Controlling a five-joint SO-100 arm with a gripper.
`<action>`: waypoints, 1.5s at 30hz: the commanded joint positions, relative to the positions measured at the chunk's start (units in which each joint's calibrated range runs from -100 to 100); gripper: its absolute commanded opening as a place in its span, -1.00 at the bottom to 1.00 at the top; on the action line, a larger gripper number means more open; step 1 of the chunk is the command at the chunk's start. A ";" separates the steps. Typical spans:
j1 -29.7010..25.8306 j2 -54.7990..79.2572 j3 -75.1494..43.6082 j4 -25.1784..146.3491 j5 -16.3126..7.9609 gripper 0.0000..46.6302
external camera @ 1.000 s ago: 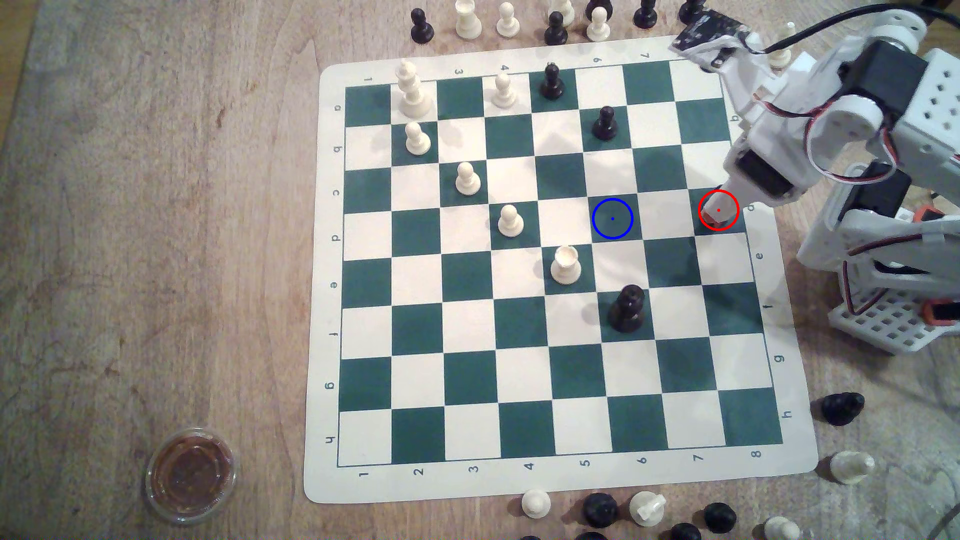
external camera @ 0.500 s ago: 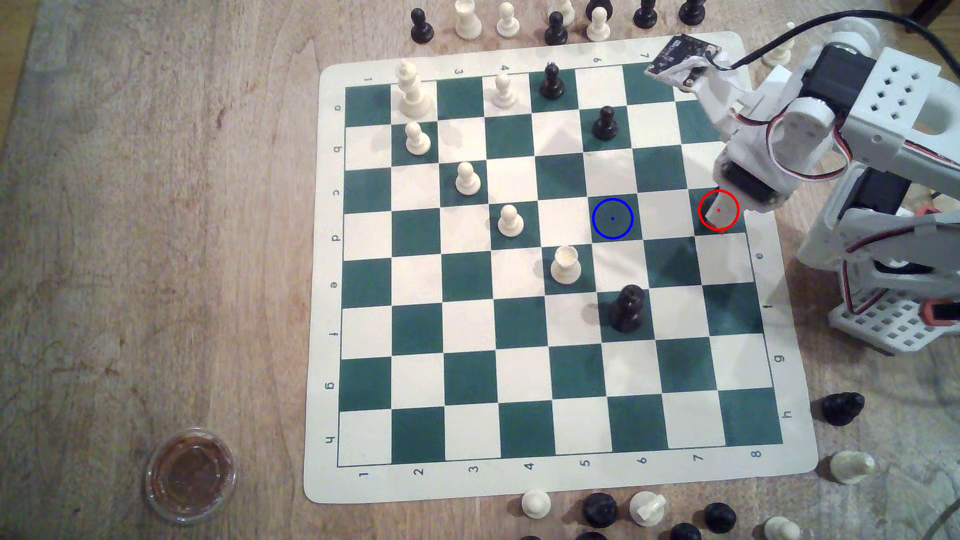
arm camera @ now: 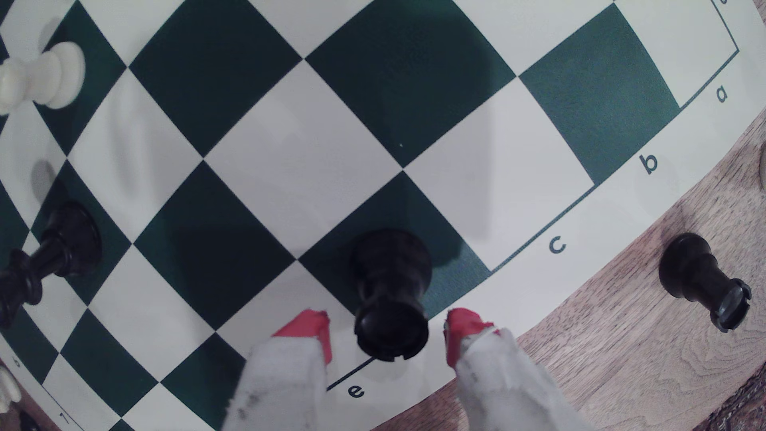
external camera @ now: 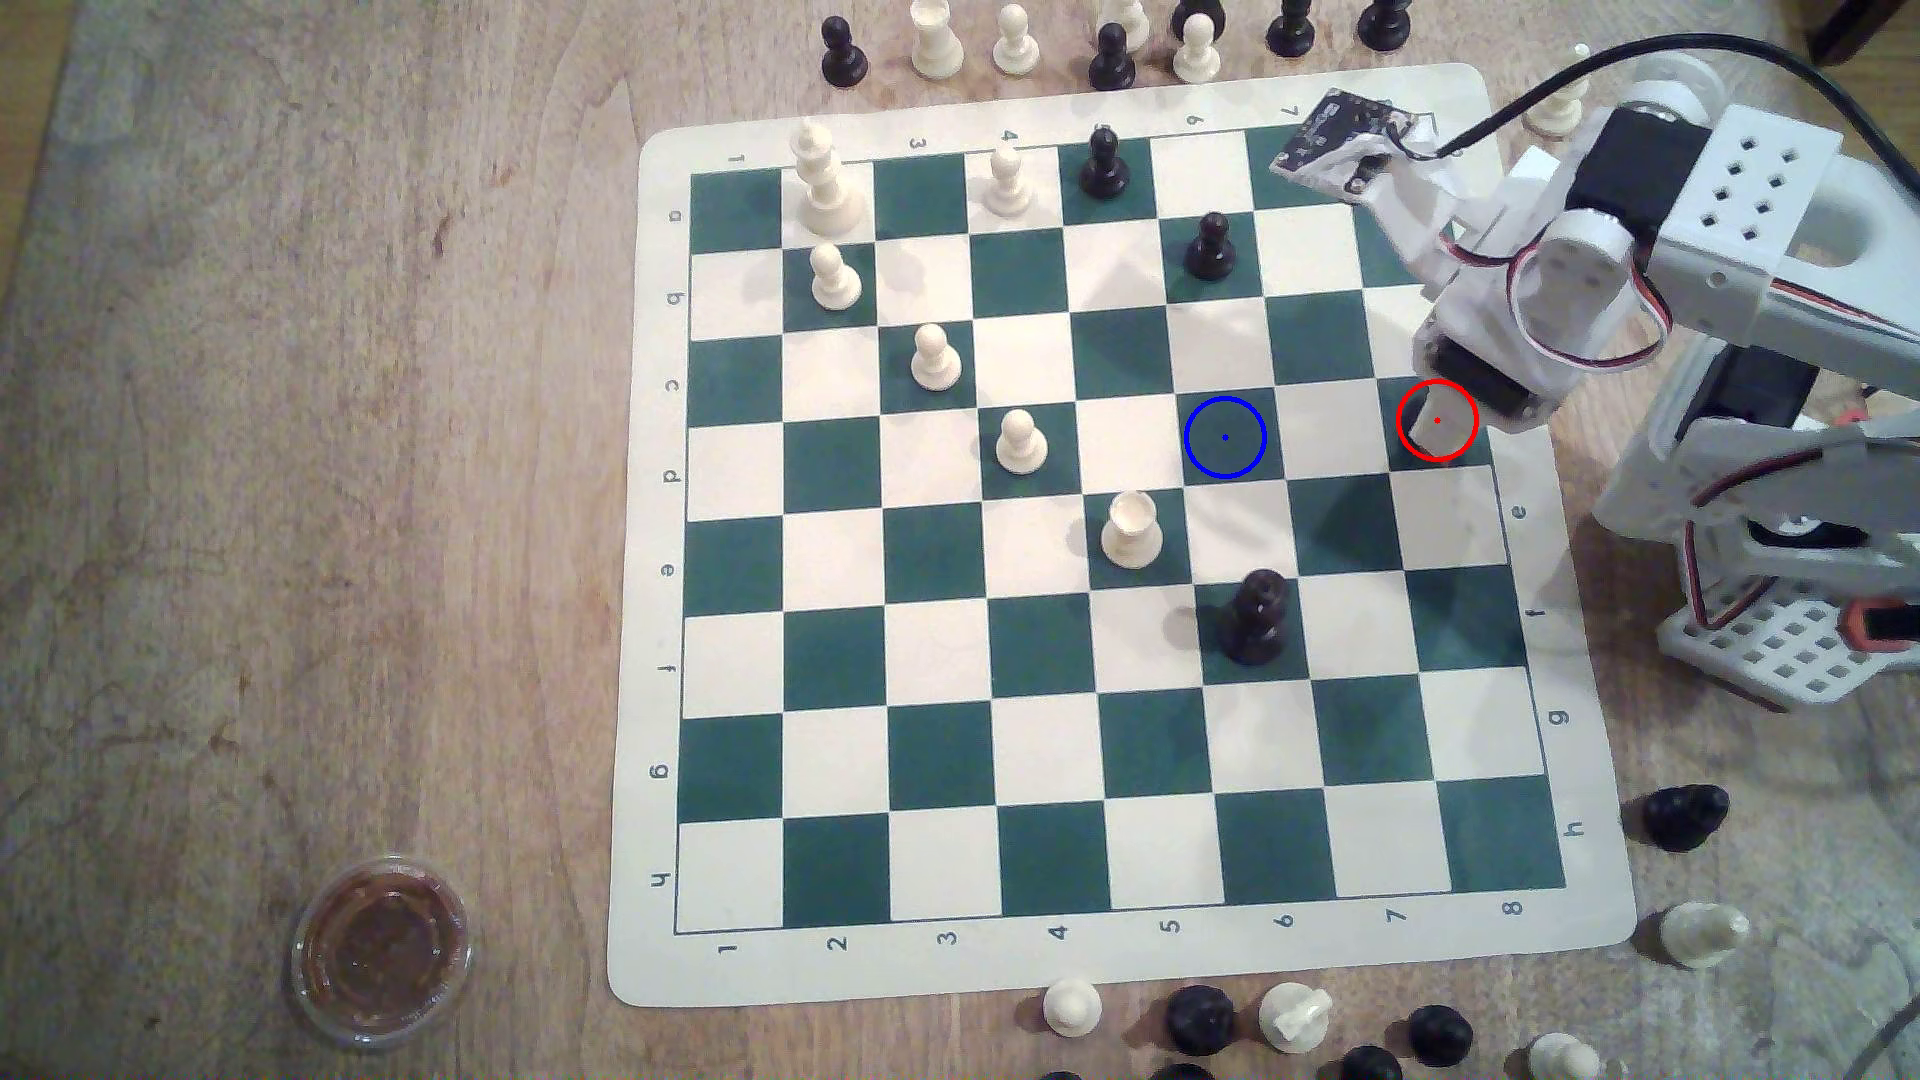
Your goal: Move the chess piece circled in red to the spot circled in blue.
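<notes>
Black glossy chess piece stands upright on a dark green square at the board's edge, by the margin between letters c and e. Long axis vertical; flat rimmed top faces up toward the wrist camera, wide round base on the square.

Tool is spread apart: red-tipped fingers sit one on each side of the piece's top, gap visible on both sides, no contact that I can see.

In the exterior view the tool covers the red-ringed square, so the piece itself can't be made out there — just the white finger inside the ring. The spot, a green square with a blue ring and centre dot, is bare, two squares toward the exterior view's left of the red ring, same row.

Arm reaches in from the exterior view's right, base off the board on the wooden surface, forearm angled down, wrist pitched steeply onto the edge square. Upper arm is cut off at the frame edge. Taller black piece stands nearer the exterior view's bottom, well apart from the tool.
</notes>
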 commanded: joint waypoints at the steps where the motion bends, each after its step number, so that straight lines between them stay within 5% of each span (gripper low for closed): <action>1: 0.16 -0.32 -0.72 -1.53 -0.20 -0.34; 27: -1.33 -1.25 -0.72 -1.78 -0.49 -0.64; 36: -1.72 -2.69 -2.36 1.09 -0.49 -0.94; 45: -2.19 -2.18 -22.12 17.06 0.15 -0.98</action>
